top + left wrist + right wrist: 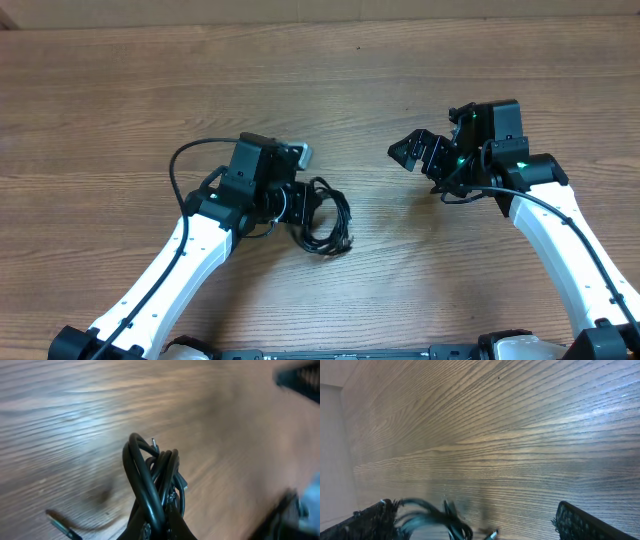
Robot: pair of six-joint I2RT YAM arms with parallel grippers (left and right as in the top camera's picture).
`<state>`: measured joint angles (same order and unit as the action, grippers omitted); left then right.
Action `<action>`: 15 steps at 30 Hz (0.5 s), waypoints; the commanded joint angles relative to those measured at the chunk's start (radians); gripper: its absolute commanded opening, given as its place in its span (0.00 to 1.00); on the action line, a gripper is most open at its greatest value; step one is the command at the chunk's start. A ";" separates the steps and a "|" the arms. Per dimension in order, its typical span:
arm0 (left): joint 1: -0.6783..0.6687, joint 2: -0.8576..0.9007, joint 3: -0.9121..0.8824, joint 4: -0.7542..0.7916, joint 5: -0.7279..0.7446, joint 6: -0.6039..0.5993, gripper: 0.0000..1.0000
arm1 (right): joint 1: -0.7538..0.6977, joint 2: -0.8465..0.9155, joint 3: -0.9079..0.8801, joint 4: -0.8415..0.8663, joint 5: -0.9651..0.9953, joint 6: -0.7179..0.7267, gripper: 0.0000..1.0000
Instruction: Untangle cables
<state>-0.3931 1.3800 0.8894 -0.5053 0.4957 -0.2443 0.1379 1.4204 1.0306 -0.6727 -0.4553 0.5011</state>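
Overhead, you see the cables [330,228] as one knotted bundle near the centre of the table [120,80], clamped in the closed left gripper [300,205], while the right gripper [420,158], at their 2 o'clock, gapes empty, so all the untangling remains.

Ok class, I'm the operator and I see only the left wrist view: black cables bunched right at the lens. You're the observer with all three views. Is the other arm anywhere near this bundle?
Observer: No. Overhead, the right end effector sits off to the right of the cables, clearly apart from them.
Operator: Is it holding anything?
Observer: Nothing. Its own wrist view shows both fingers spread wide with nothing clamped.
Operator: How much cable lies beyond my grip?
Observer: Overhead, a few loops hang in the air just right of the left end effector, all in one clump.
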 commanded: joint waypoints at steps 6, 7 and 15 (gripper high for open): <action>-0.006 -0.013 0.019 0.002 0.062 0.243 0.06 | -0.003 0.003 0.023 0.006 0.010 0.000 1.00; -0.006 -0.013 0.019 0.009 0.028 0.224 0.07 | -0.003 0.003 0.023 0.006 0.010 0.000 1.00; -0.006 -0.012 0.019 0.009 -0.357 -0.163 0.99 | -0.003 0.003 0.023 0.014 0.010 0.000 1.00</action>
<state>-0.3935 1.3800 0.8894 -0.4946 0.3244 -0.2432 0.1379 1.4204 1.0306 -0.6655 -0.4553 0.5014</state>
